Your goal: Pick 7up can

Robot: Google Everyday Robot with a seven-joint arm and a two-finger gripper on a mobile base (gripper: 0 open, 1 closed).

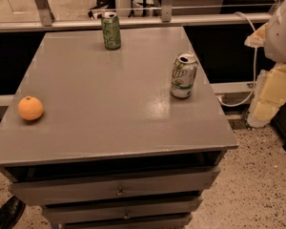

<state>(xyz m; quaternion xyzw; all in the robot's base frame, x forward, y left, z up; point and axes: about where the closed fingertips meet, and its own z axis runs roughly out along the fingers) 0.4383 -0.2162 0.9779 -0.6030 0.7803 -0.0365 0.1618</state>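
The 7up can stands upright near the right edge of the grey table top. It has a white and silver body, a green logo and an opened silver top. My gripper hangs at the right edge of the view, off the table's right side. It is well apart from the can and touches nothing on the table. The white arm joint sits above it.
A darker green can stands upright at the table's far edge. An orange lies near the left edge. The table has drawers below. A white cable hangs at the right. A black shoe is at the bottom left.
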